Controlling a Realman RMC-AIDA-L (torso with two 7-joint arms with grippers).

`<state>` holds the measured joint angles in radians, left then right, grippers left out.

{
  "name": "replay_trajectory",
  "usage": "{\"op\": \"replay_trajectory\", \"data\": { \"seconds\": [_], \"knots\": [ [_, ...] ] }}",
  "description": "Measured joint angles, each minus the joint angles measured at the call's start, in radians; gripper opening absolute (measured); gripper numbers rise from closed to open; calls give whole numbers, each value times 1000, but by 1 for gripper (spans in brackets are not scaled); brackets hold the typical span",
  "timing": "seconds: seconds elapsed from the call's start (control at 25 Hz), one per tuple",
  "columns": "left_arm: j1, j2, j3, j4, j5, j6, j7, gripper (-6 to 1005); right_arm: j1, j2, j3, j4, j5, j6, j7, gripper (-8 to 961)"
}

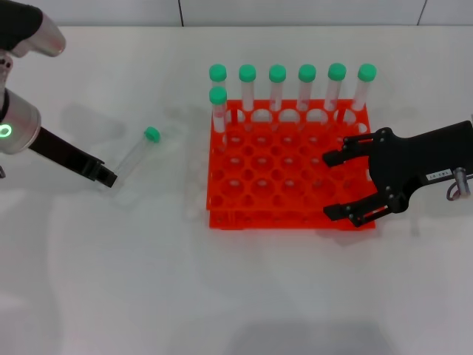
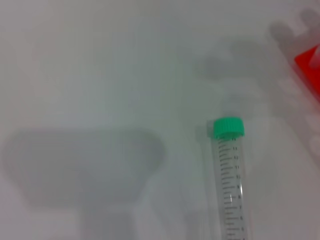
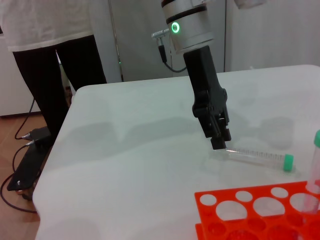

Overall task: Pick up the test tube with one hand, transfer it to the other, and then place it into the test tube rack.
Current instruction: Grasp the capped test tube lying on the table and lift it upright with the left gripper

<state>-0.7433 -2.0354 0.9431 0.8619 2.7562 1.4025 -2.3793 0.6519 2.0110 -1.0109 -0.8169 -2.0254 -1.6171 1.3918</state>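
Test tube [image 1: 137, 151] pickup is the step in hand, as we judge it: the tube lies flat on the white table [image 1: 89, 281], green cap pointing away from us and toward the rack, pointed tip toward our left gripper [image 1: 106, 177]. Starting at the left, that gripper, on the arm with the green ring, sits low at the tube's tip end, very near it or just touching; we cannot tell whether its fingers are parted or closed, since they show end-on as one dark block, and the left wrist view shows only the tube [image 2: 229, 175], a shadow beside it and a corner of the rack. Nothing is lifted yet.

We think the next move calls for straddling the tube across its clear body and closing there, leaving the cap end free for the handover. Open table lies all around the tube, so the approach is unobstructed.

Moving right, the test tube rack [image 1: 284, 177] stands apart from the tube, with seven capped tubes [image 1: 307, 89] along its far rows and most nearer holes free. Our right gripper [image 1: 353, 186] hovers over the rack's right edge, jaws spread wide and holding nothing. The handover has room in the gap between tube and rack, though the standing tubes want a wide berth.
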Motion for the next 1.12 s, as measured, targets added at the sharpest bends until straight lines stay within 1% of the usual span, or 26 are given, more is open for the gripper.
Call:
{"op": "replay_trajectory", "data": {
  "seconds": [0.28, 1.0, 1.12],
  "knots": [
    [-14, -6, 13, 0, 1, -5, -24, 332, 0, 1, -10, 0, 1, 0, -1, 869],
    [-20, -6, 16, -31, 7, -22, -43, 253, 9, 1, -35, -7, 1, 0, -1, 870],
    [-40, -8, 16, -62, 25, -46, -51, 239, 10, 1, -37, -8, 1, 0, -1, 870]
  ]
}}
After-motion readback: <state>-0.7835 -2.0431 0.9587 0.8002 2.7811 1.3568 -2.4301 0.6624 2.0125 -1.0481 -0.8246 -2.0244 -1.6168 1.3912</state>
